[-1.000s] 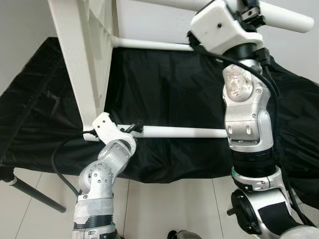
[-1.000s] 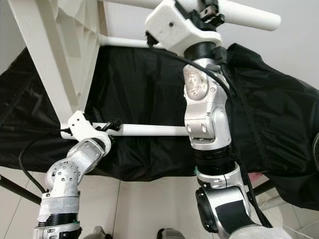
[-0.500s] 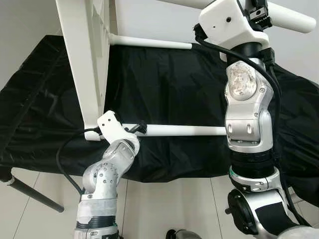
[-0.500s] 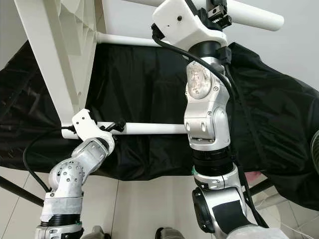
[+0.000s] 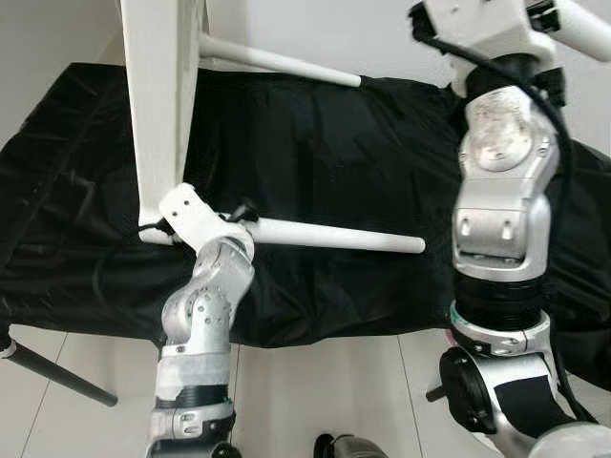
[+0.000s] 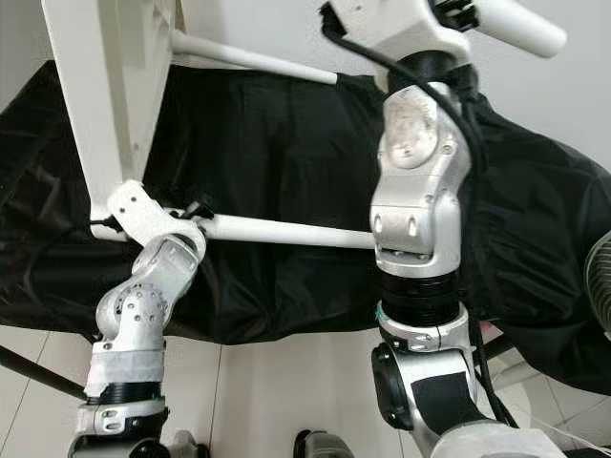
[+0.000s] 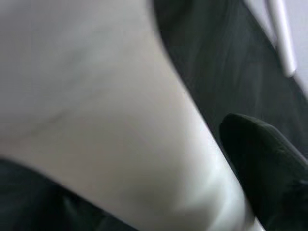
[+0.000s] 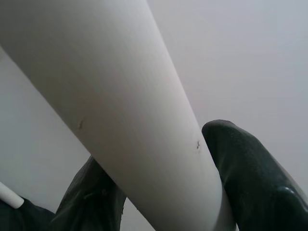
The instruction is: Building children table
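While it is held on edge above the black cloth, the white tabletop is kept upright so its legs stick out sideways, probably for checking or turning upright. Three legs are counted: the lower leg, the upper leg and the top leg. Near its tabletop end, the lower leg is pinched by the left gripper. The top leg is clamped between the right gripper fingers. Pale floor tiles are seen below.

Silver jointed arms, white wrist housings, black cables, black collars, round screw-studded elbow caps
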You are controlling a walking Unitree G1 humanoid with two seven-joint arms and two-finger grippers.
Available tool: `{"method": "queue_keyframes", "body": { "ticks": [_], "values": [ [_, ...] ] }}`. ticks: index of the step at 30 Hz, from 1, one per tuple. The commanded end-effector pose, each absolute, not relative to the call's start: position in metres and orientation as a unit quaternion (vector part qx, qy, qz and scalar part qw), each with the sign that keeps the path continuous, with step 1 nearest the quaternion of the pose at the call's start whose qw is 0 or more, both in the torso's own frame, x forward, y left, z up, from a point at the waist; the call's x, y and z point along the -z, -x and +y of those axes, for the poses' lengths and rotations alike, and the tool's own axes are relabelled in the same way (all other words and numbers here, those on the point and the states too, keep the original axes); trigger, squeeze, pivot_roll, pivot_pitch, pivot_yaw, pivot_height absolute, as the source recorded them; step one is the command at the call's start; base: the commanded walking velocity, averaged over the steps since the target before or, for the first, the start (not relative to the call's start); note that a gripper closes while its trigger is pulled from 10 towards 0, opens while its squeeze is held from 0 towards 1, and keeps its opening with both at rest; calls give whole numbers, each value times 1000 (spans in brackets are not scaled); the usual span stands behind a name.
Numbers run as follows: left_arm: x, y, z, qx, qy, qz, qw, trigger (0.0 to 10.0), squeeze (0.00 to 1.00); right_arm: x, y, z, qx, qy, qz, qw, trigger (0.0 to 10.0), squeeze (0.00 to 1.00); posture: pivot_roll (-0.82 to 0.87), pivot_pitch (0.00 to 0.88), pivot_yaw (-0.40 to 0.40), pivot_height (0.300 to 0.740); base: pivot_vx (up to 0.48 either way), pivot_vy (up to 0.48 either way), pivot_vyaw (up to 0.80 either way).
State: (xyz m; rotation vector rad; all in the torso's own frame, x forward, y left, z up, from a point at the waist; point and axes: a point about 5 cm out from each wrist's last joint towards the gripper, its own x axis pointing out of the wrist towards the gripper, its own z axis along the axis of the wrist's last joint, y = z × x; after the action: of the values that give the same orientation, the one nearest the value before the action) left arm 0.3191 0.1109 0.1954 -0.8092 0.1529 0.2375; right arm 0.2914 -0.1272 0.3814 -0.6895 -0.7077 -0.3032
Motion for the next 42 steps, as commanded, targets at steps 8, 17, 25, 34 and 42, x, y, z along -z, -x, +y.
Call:
{"method": "queue_keyframes", "body": {
  "ticks": [8,17,25,34,42],
  "values": [
    [-266,-334,113,-55,371,-82,923,0,31,-395,-279,-137,135,276,-362,880,0,0,-127,68,13,740,0,0,0],
    [-355,-329,125,66,325,-235,914,0,0,-361,-285,-163,140,263,-306,904,0,0,-91,75,3,740,0,0,0],
    [-407,-317,136,118,278,-321,898,0,0,-309,-289,-173,143,230,-239,932,0,0,-53,85,-9,740,0,0,0],
    [-425,-304,125,158,241,-340,895,0,0,-195,-308,-177,100,31,-90,990,0,0,-23,94,-1,740,0,0,0],
    [-407,-304,103,211,205,-277,914,10000,0,-172,-310,-171,62,-53,-82,993,9725,0,-6,102,4,740,0,0,0]
  ]
}}
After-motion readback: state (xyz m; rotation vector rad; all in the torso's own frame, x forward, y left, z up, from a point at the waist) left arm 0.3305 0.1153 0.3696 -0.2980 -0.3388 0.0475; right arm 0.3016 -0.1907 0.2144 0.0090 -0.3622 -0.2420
